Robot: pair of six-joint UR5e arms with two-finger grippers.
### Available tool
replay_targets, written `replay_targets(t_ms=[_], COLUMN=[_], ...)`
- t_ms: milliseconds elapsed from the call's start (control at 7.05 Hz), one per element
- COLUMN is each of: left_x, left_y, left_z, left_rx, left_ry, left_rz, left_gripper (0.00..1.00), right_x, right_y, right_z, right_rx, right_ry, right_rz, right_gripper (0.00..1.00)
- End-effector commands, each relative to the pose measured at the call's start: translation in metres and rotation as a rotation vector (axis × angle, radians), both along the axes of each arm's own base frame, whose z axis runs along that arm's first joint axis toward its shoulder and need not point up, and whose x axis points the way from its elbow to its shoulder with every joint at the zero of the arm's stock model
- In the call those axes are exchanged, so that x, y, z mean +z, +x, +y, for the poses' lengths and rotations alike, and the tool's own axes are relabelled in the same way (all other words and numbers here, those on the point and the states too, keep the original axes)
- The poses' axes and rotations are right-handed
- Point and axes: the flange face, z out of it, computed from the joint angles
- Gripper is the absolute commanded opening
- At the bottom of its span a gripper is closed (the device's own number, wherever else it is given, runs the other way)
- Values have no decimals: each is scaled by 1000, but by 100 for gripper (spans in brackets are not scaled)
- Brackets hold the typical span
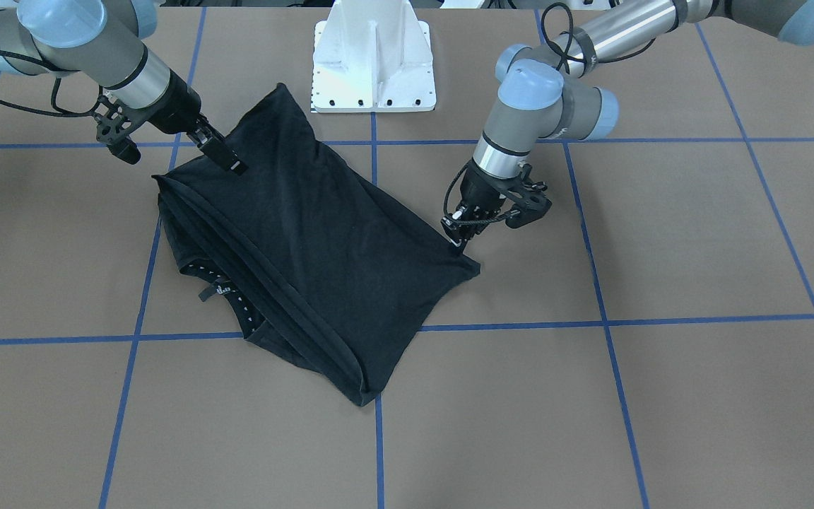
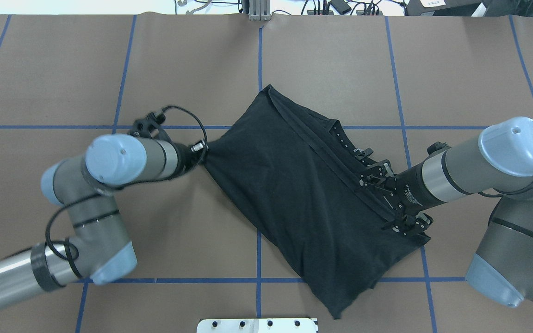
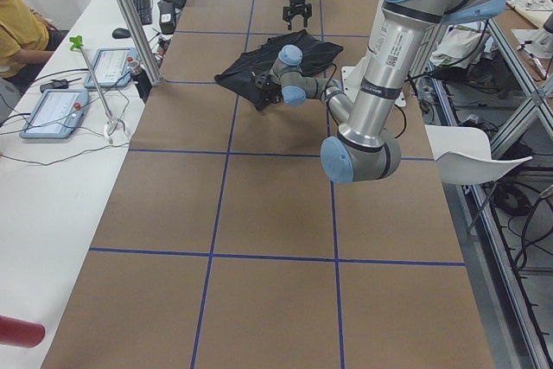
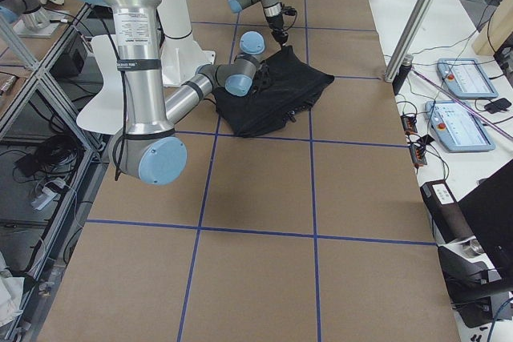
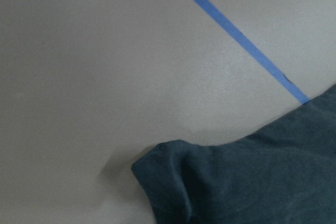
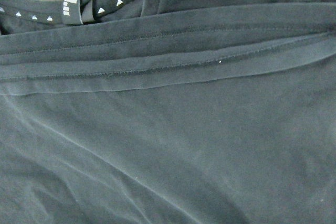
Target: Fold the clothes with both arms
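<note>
The black T-shirt [image 1: 322, 240] lies folded on the brown table, its graphic hidden; the collar with small white marks [image 1: 227, 290] peeks out under the folded hem bands. It also shows in the overhead view [image 2: 303, 199]. My left gripper [image 1: 456, 240] is low at the shirt's side corner and looks shut on it; the cloth draws to a point at the left gripper [image 2: 203, 151] in the overhead view. My right gripper [image 1: 236, 167] hovers over the opposite side near the hem, fingers wide open, not holding cloth. The right wrist view is filled by the shirt [image 6: 168, 145].
The white mounting base [image 1: 374, 63] stands just behind the shirt. Blue tape lines [image 1: 520, 325] cross the table. An operators' desk with tablets [image 3: 52, 110] runs along the far edge, and a person in yellow [image 3: 17, 23] sits there.
</note>
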Motion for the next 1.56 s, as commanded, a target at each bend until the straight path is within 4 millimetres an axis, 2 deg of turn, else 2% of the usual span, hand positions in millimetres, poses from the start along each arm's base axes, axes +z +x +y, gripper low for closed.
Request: replay_targets(t_ms=[0,142,284,426,567,709,851,993,1135,1277,1418], left_x=[-9,-41,-54,-59,-75,-76,-93,-87,-53,-32,-19], left_y=[-49,-15,10,23,33,26,4,-11,-38,-70,-102], left_z=[-119,-186,-222,-235,-245,-251,-259,-239,-200,-161,-125], left_rx=[-30,-53,-62,-42,-29,-33,-50,-7,49,51,40], left_ry=[152,178,207,284,312,328,352,365,340,333,319], left_rz=[-1,7,23,11,-14,-24,-4,34,52,56,87], left_gripper=[0,0,0,0,0,99,100,100,100,100,100], right_x=[-1,-4,-4,-5,-8,-11,-12,-16,-18,-17,-16], right_y=[4,7,11,16,16,17,18,15,18,26,-1], right_z=[-5,-9,-13,-19,-22,-24,-27,-32,-36,-42,-22], right_rx=[14,23,36,55,63,67,75,95,127,140,95], right_ry=[1,4,5,11,16,20,21,37,52,65,116], right_rz=[-1,-6,-7,-7,-11,-14,-15,-15,-10,-11,2], right_gripper=[100,100,100,100,100,100,100,100,100,100,100])
